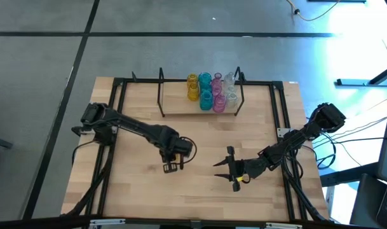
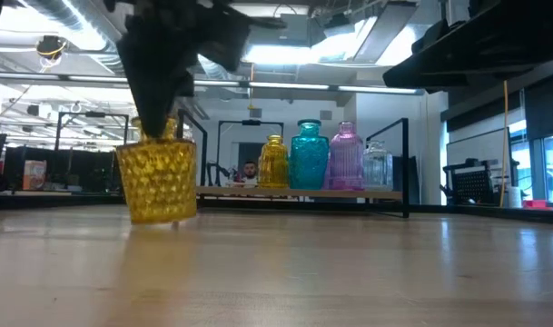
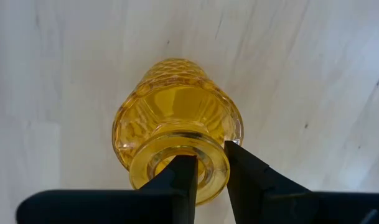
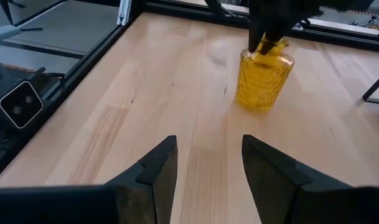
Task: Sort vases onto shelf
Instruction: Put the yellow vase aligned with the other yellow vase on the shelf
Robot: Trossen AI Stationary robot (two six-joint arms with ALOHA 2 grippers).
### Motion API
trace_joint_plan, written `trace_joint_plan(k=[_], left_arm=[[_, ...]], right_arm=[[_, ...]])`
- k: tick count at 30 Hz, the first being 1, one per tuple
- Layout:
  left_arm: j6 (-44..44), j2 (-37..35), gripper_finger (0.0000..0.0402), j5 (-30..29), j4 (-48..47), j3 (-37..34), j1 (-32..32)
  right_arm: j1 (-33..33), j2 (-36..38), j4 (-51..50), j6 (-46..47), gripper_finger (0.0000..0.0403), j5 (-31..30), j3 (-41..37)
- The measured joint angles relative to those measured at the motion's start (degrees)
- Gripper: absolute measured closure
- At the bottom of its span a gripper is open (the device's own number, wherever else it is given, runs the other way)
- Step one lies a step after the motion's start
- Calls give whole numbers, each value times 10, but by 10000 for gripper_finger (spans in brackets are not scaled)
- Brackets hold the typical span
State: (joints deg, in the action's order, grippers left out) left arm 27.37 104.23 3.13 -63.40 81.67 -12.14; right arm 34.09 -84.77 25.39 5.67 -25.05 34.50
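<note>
Glass, slick and breakable: the yellow vase [image 3: 177,127] wants its thick rim pinched, as the left gripper [image 3: 209,171] does, one finger inside. Right gripper [image 4: 208,168] idles open at four o'clock of it; the shelf [image 1: 174,109] lies toward twelve.

Shelf [image 1: 180,109] left end lies open; vases [image 1: 211,91] crowd its right, wire uprights [image 1: 161,93] flanking.

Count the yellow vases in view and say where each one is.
2 that can be told. One yellow vase is pinched at its rim by the left end effector over the table. Another stands on the shelf, leftmost; more may hide behind it.
</note>
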Motion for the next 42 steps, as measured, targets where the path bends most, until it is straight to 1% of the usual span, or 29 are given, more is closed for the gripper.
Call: trace_joint_plan(k=[4, 8, 14, 23, 31, 33, 38, 42], left_arm=[[1, 7, 340, 18, 15, 1, 15], [1, 8, 317, 49, 49, 1, 23], [-5, 8, 289, 50, 44, 0, 34], [-10, 7, 288, 52, 31, 0, 51], [-10, 6, 287, 24, -6, 1, 54], [-10, 5, 287, 12, -22, 12, 54], [-10, 4, 287, -28, -21, 42, 51], [-14, 4, 287, -25, -26, 59, 54]], right_arm=[[0, 0, -3, 0, 236, 0, 0], [0, 0, -9, 0, 236, 0, 0], [0, 0, -16, 1, 236, 0, 0], [0, 0, -16, 1, 236, 0, 0], [0, 0, -16, 1, 236, 0, 0], [0, 0, -16, 1, 236, 0, 0], [0, 0, -16, 1, 236, 0, 0], [0, 0, -16, 1, 236, 0, 0]])
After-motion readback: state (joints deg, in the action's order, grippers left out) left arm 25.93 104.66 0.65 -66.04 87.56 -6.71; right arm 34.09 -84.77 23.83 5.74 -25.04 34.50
